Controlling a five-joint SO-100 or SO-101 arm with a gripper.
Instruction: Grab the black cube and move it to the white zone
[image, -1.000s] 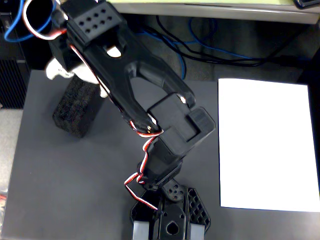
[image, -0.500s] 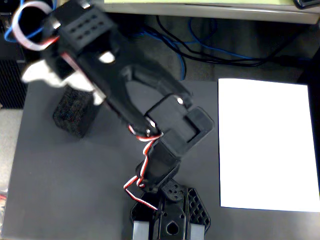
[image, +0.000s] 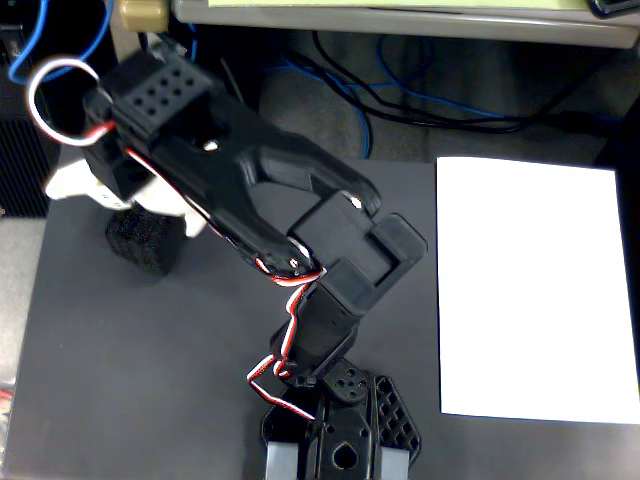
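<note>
The black cube (image: 143, 243) is a rough dark foam block on the grey mat (image: 150, 380) at the left of the fixed view. My gripper (image: 128, 203) hangs directly over its far side, with white finger parts (image: 68, 183) showing on either side of the black wrist block. The wrist hides the fingertips, so I cannot tell whether they touch or clasp the cube. The white zone (image: 530, 290) is a large white paper sheet lying flat on the right side, well away from the cube.
The arm's base (image: 340, 440) stands at the bottom centre, and its links stretch diagonally up to the left. Blue and black cables (image: 400, 90) lie on the floor beyond the mat's far edge. A white cable loop (image: 45, 90) sticks out near the wrist.
</note>
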